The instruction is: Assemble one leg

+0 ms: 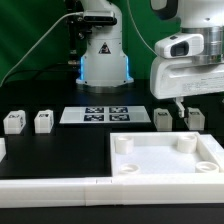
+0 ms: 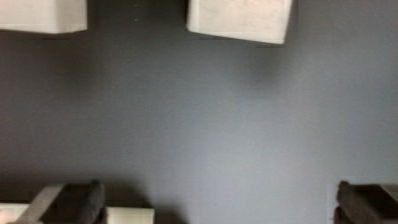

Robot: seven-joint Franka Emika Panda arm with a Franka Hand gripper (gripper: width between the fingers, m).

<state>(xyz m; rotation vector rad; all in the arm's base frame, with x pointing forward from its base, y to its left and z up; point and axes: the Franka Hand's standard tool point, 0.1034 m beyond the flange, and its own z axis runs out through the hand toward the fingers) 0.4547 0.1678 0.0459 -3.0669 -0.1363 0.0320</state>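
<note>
Four small white legs stand in a row on the black table: two at the exterior view's left (image 1: 12, 122) (image 1: 43, 121) and two at its right (image 1: 163, 119) (image 1: 195, 118). My gripper (image 1: 180, 106) hangs in line with the rightmost leg, slightly toward the tabletop. In the wrist view the gripper (image 2: 217, 205) is open and empty, with its dark fingers (image 2: 71, 200) wide apart over bare table. Two white leg blocks (image 2: 39, 15) (image 2: 240, 20) lie beyond the fingertips, untouched. The large white square tabletop (image 1: 165, 172) with corner sockets lies in front.
The marker board (image 1: 105, 114) lies flat mid-table in front of the robot base (image 1: 103, 60). A long white bar (image 1: 50, 190) runs along the front edge. A pale white piece (image 2: 135, 214) shows beside one finger in the wrist view.
</note>
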